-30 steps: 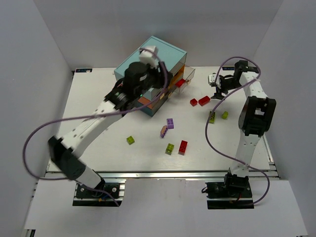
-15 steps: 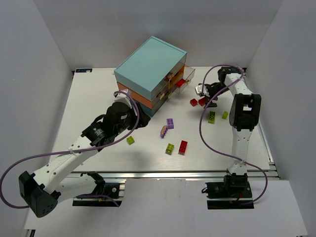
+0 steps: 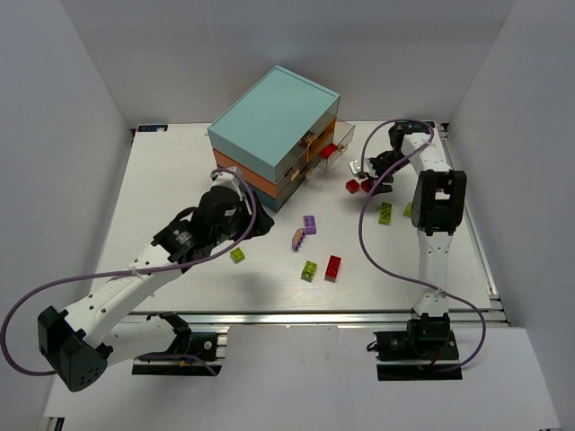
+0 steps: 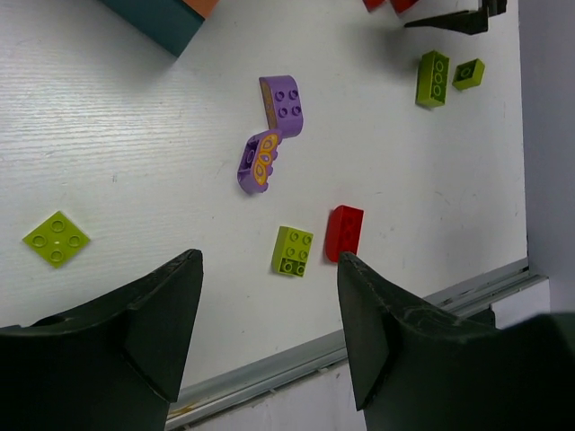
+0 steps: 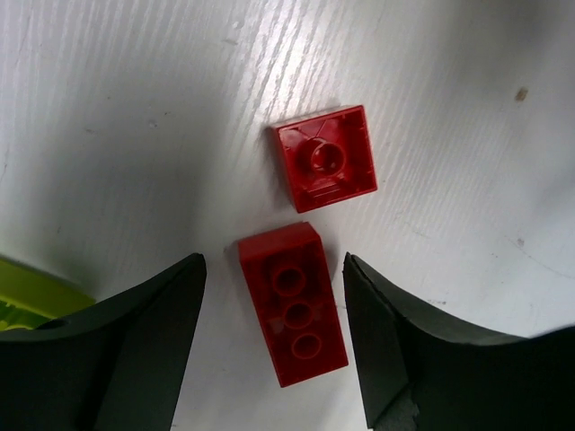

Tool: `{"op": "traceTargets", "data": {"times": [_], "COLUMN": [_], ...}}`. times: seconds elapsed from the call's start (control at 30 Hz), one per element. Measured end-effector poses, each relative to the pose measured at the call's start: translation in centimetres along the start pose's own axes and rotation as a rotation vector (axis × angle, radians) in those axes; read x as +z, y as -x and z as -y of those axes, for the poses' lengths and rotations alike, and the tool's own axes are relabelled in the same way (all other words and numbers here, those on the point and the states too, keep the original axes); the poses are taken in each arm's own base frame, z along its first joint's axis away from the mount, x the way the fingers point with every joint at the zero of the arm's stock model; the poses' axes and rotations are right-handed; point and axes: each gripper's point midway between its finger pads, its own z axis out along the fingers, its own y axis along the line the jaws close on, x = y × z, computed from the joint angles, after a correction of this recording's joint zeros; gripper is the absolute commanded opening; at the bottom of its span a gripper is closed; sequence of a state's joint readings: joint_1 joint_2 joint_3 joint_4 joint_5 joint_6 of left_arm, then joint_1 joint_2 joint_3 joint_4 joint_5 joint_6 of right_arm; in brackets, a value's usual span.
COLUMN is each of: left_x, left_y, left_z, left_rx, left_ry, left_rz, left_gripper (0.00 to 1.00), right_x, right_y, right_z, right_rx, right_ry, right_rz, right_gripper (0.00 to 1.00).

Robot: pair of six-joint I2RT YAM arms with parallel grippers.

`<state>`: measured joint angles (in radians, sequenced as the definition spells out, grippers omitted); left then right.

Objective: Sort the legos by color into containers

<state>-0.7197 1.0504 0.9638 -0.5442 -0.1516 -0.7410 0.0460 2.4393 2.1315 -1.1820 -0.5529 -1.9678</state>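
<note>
The containers are drawers of one chest [image 3: 274,135] at the back; its clear drawer [image 3: 334,148] stands pulled out with a red piece inside. Legos lie scattered on the table. In the right wrist view a long red brick [image 5: 294,301] lies upside down between the fingers of my open right gripper [image 5: 274,265], which do not touch it. A square red brick [image 5: 325,157] lies just beyond. My left gripper [image 4: 269,269] is open and empty above the table, near a yellow-green brick [image 4: 293,250], a red brick [image 4: 346,233] and two purple pieces [image 4: 286,103].
A flat yellow-green brick [image 4: 56,238] lies at the left. Two green bricks [image 4: 432,77] lie near the right arm [image 3: 437,202]. The table's metal front rail [image 3: 296,316] runs along the near edge. White walls enclose the table.
My left arm has pulled away from the chest, down and toward the table's middle. My right gripper has moved left and down over the two red bricks.
</note>
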Motion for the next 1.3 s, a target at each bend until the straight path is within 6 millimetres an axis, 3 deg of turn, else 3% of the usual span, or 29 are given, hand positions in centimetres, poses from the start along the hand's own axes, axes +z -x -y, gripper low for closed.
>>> {"op": "traceTargets", "data": {"times": [0.2,0.23,0.33,0.47,0.53,0.63,0.83,0.97,1.07,1.17,1.3], "left_x": [2.1,2.5,3.2,3.9,4.2,4.8,5.2,5.1,5.0,4.7,4.3], "left_y": [-1.3,-1.4,-1.5,-1.4,-1.5,-2.0,-2.5,-2.6,-2.6,-2.9,-3.4], "left_z": [0.8,0.9,1.5,2.5,3.0,3.3,4.1,4.3,4.4,4.3,4.0], "left_rx": [0.036,0.045,0.072,0.121,0.145,0.173,0.201,0.214,0.215,0.213,0.206], "left_ry": [-0.012,-0.015,-0.03,-0.062,-0.076,-0.09,-0.118,-0.126,-0.133,-0.136,-0.132], "left_rz": [-0.08,-0.088,-0.109,-0.119,-0.122,-0.136,-0.141,-0.139,-0.134,-0.134,-0.135], "left_gripper": [0.7,0.7,0.7,0.71,0.72,0.72,0.72,0.72,0.72,0.73,0.73], "right_x": [-0.2,-0.3,-0.4,-0.6,-0.8,-2.7,-9.8,-11.3,-10.1,-8.4,-6.0], "right_y": [-0.7,-0.7,-0.7,0.0,1.1,4.1,14.2,19.8,20.6,19.0,16.4], "right_z": [-1.1,-1.3,-1.4,-1.8,-2.1,-0.6,5.2,9.1,12.1,14.8,15.8], "right_rx": [0.023,0.026,0.03,0.082,0.132,0.178,0.029,-0.119,-0.151,-0.142,-0.1], "right_ry": [0.033,0.035,0.027,0.001,-0.014,-0.097,-0.397,-0.533,-0.567,-0.599,-0.59], "right_rz": [-0.022,-0.021,-0.023,-0.011,0.024,0.093,0.193,0.237,0.256,0.242,0.21], "right_gripper": [0.44,0.34,0.15,0.06,0.04,0.05,0.08,0.09,0.1,0.15,0.24]}}
